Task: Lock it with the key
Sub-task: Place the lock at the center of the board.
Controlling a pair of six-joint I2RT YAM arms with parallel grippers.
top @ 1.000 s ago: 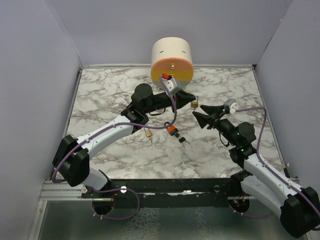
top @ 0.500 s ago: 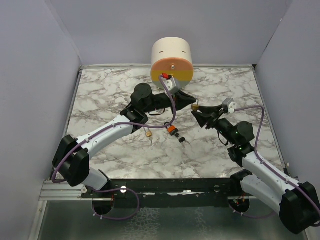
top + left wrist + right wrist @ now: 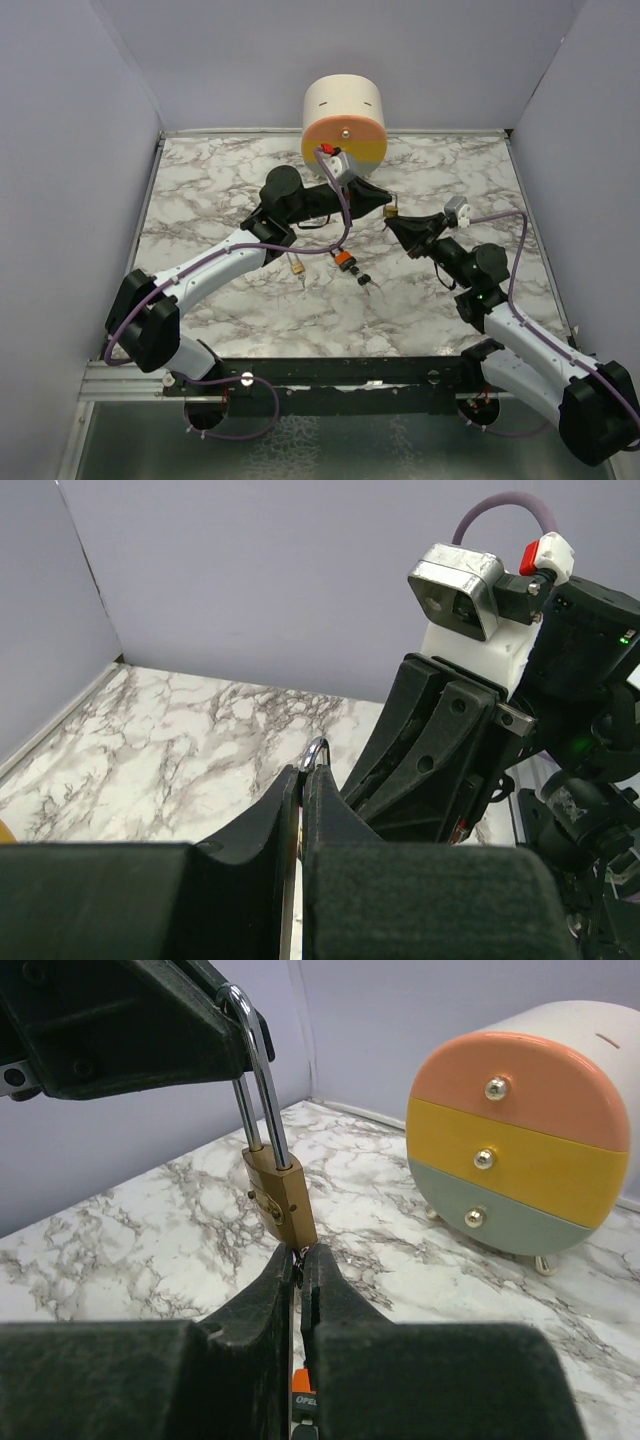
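Observation:
My left gripper (image 3: 383,203) is shut on the silvery shackle (image 3: 316,748) of a brass padlock (image 3: 283,1195) and holds it hanging above the table, in front of the drawer box. My right gripper (image 3: 302,1252) is shut right under the padlock's bottom, on a small dark key (image 3: 304,1254) that touches the lock body. Most of the key is hidden between the fingers. In the top view the two grippers meet at the padlock (image 3: 391,210). A second tiny black-headed key bunch (image 3: 364,280) lies on the marble.
A round drawer box (image 3: 343,120) with orange, yellow and green fronts stands at the back. An orange padlock (image 3: 345,262) and a small brass padlock (image 3: 297,268) lie on the marble table (image 3: 200,200) below the grippers. Grey walls enclose the table.
My right gripper has moved slightly left to the hanging padlock, and its open fingers have shut under the lock's bottom. The left gripper and padlock have hardly moved.

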